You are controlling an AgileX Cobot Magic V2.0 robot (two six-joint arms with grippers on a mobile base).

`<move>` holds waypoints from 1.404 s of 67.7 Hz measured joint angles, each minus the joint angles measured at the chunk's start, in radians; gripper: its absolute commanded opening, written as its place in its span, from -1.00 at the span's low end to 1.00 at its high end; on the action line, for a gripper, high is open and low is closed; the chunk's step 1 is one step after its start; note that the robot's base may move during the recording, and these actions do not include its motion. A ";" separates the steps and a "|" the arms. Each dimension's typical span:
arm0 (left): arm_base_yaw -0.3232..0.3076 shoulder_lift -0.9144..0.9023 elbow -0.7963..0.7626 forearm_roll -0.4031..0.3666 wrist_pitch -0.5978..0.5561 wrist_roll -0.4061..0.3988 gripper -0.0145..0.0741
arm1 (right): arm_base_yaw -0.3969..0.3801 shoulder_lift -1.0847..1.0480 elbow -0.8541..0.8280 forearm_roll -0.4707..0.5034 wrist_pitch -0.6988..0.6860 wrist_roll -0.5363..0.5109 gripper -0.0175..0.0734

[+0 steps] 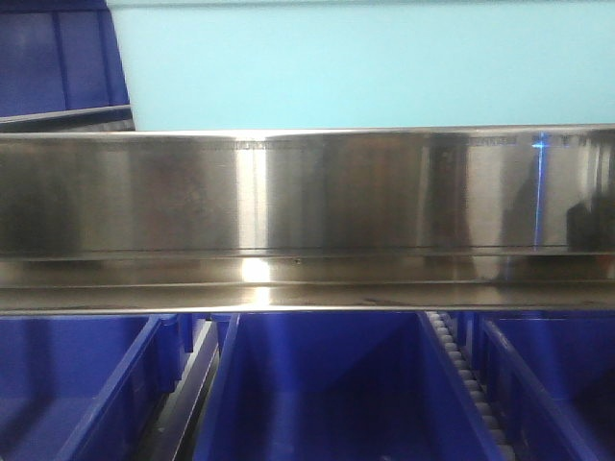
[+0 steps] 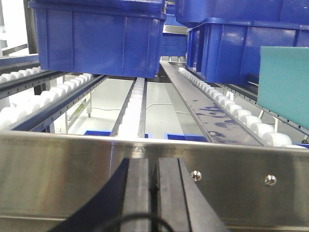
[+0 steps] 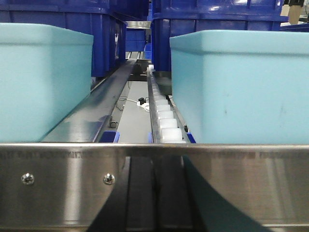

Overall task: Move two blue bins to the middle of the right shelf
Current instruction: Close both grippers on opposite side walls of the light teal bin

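I reckon the steel lip (image 3: 67, 164) stops both pale bins (image 3: 43, 82) (image 3: 246, 87) rolling off; left gripper (image 2: 154, 166) and right gripper (image 3: 154, 166) are pinched together, empty.

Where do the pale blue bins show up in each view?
Front: pale blue bin fills the top, above the steel rail.
Left wrist: a pale blue bin at the right edge.
Right wrist: left bin, right bin, flanking the roller lane.
Shared landmark: steel rail across every view.
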 measured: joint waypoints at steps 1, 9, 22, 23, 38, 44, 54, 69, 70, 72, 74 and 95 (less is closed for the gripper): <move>0.000 0.000 0.000 0.000 0.000 0.000 -0.92 | 0.000 0.000 0.000 0.000 0.000 0.000 -0.97; 0.000 0.000 0.000 0.004 0.000 0.000 -0.92 | 0.000 0.000 0.000 0.000 0.000 0.000 -0.97; 0.000 0.000 0.000 0.012 0.000 0.000 -0.92 | 0.000 0.000 0.000 0.000 0.000 0.000 -0.97; 0.000 0.000 0.000 0.012 0.000 0.000 -0.92 | 0.000 0.000 0.000 0.000 0.000 0.000 -0.97; 0.000 0.000 0.000 0.012 -0.017 0.000 -0.92 | 0.000 0.000 0.000 0.000 0.000 0.000 -0.97; 0.000 0.000 0.000 0.012 -0.042 0.000 -0.92 | 0.000 0.000 0.000 0.000 0.000 0.000 -0.97; 0.000 0.000 0.000 0.012 -0.087 0.000 -0.92 | 0.000 0.000 0.000 0.000 -0.013 0.000 -0.97; 0.000 0.000 0.000 0.012 -0.177 0.000 -0.92 | 0.000 -0.001 0.002 0.000 -0.139 0.000 -0.97; 0.000 0.000 0.000 0.012 -0.186 0.000 -0.92 | 0.000 -0.001 0.002 0.000 -0.154 0.000 -0.97; 0.000 0.000 0.000 0.012 -0.206 0.000 -0.92 | 0.000 -0.001 0.002 0.000 -0.183 0.000 -0.97; 0.000 0.000 0.000 0.012 -0.218 0.000 -0.92 | 0.000 -0.001 0.000 0.000 -0.211 0.000 -0.97; 0.000 0.057 -0.314 0.018 0.004 0.000 -0.40 | 0.000 0.014 -0.342 0.000 0.018 0.000 -0.60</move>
